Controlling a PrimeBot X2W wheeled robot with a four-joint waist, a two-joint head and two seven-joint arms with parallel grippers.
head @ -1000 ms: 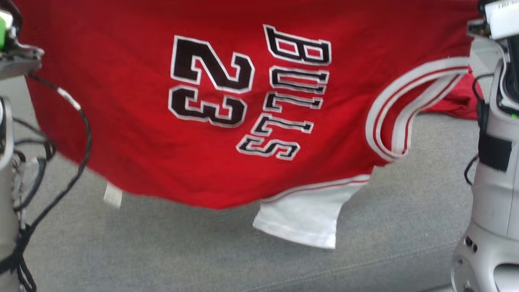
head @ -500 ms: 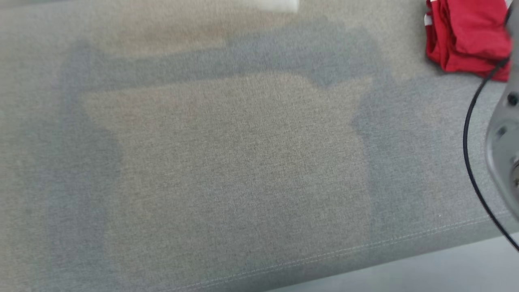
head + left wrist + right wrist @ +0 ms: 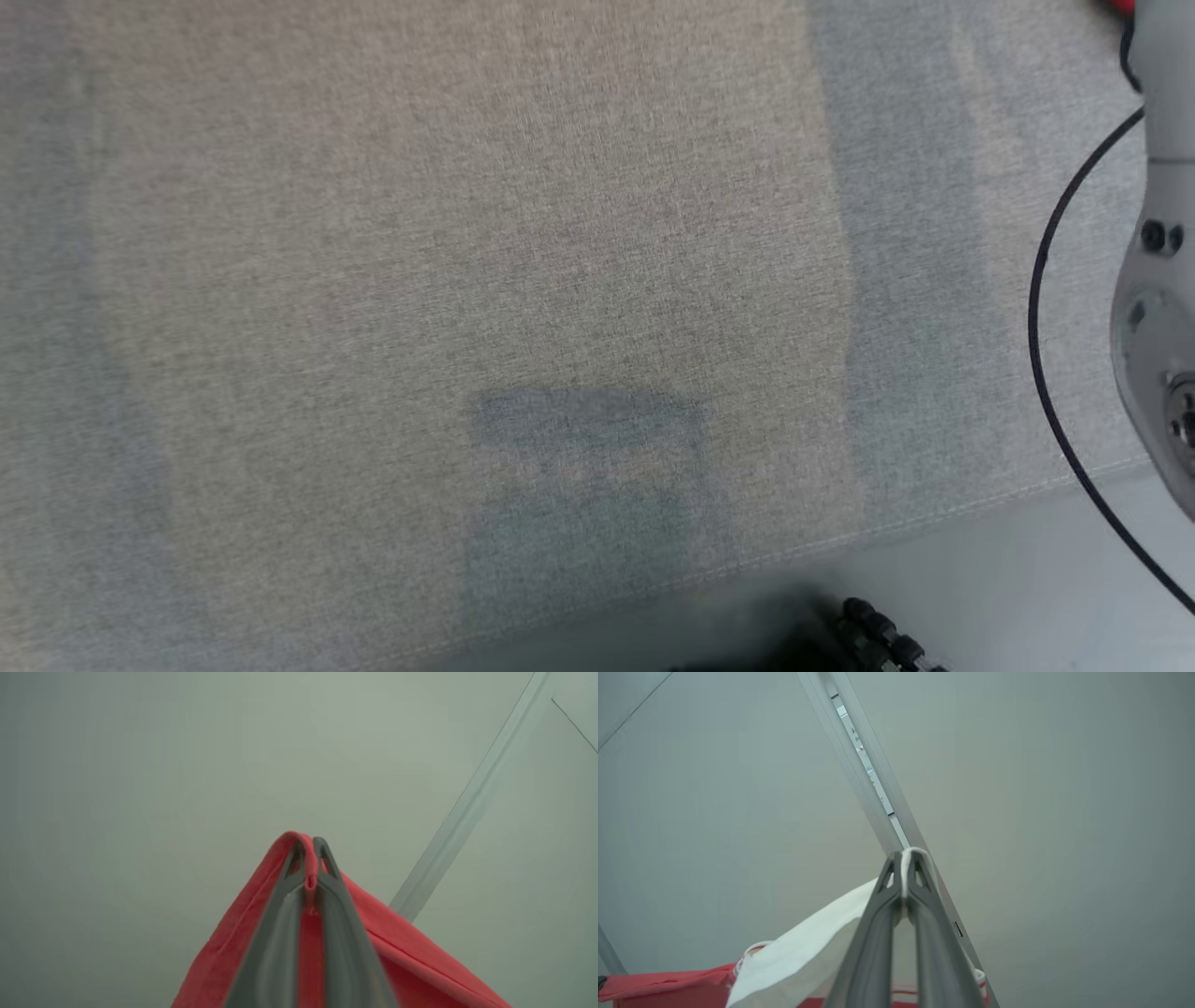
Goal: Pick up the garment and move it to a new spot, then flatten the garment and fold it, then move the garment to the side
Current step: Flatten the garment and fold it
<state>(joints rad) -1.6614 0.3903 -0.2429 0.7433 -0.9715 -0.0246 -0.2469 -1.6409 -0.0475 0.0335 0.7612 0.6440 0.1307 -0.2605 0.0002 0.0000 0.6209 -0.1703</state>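
Head view now on upholstery, earlier on garment; left claw, right claw tight on it

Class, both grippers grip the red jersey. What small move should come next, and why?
Probably lower the jersey onto the grey surface, jaws shut, to spread it. The left gripper pinches its red edge, the right gripper a white edge, and it isn't yet flat on the surface.

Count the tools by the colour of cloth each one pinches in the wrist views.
Pinching red cloth: 1, the left tool
Pinching white cloth: 1, the right tool
Total: 2
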